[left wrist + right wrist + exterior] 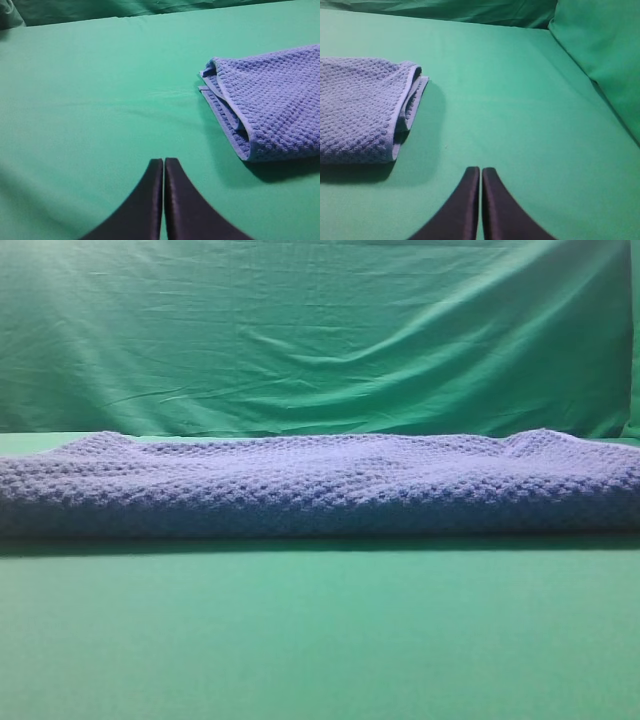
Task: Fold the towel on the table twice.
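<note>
The blue-grey waffle-knit towel (pixel 320 485) lies folded in a long band across the green table (pixel 320 640). No gripper shows in the exterior high view. In the left wrist view the towel's left end (pixel 270 105) shows stacked layers, to the right of and beyond my left gripper (pixel 164 167), which is shut and empty over bare table (pixel 90 100). In the right wrist view the towel's right end (pixel 365 107) lies to the left of and beyond my right gripper (pixel 480 175), also shut and empty over the table (pixel 520 100).
A wrinkled green cloth backdrop (pixel 320 330) hangs behind the table. It bulges at the right in the right wrist view (pixel 605 55). Bare table lies in front of the towel and beside both its ends.
</note>
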